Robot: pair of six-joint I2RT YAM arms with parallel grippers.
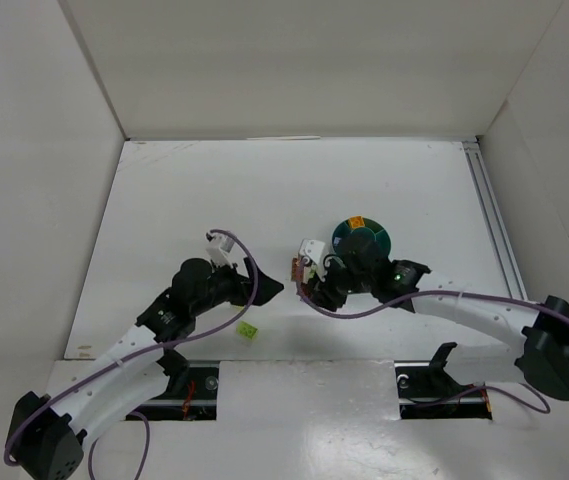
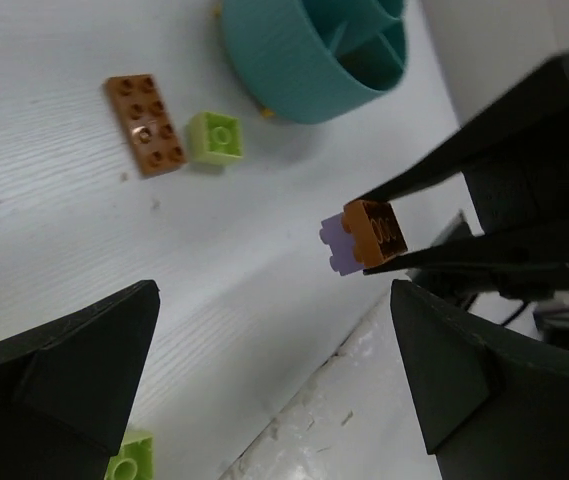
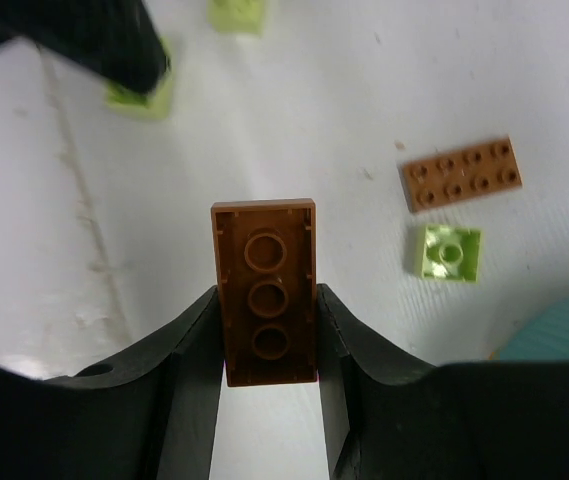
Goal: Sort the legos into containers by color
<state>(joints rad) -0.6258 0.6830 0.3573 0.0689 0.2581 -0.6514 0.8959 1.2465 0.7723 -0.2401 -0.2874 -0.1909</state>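
Grip first: right hand [image 3: 267, 300] is clamped across the short width of a brown lego [image 3: 265, 250]. Underside faces the wrist cam, long axis runs straight out along the fingers & pokes past the tips. Left wrist view shows a purple bit [image 2: 335, 245] right against it; stuck on or just behind, can't tell.

Bowl [image 3: 562, 335] sits off to this hand's right & a little back of the fingertips, near but apart. Next move prob. brings the lego together w/ the open left hand. Which compartment takes brown can't be read; top view shows only an orange speck [image 1: 356, 222] in the far section & a purple one in the left.

Left hand [image 2: 274, 300] is wide apart, holding nothing, facing the right hand; bowl lies beyond that, so right hand is nearer to it.

On desk [image 3: 364, 90], ahead-right of the right hand: second brown lego [image 3: 461, 172], w/ lime lego [image 3: 448, 252] just beside it.
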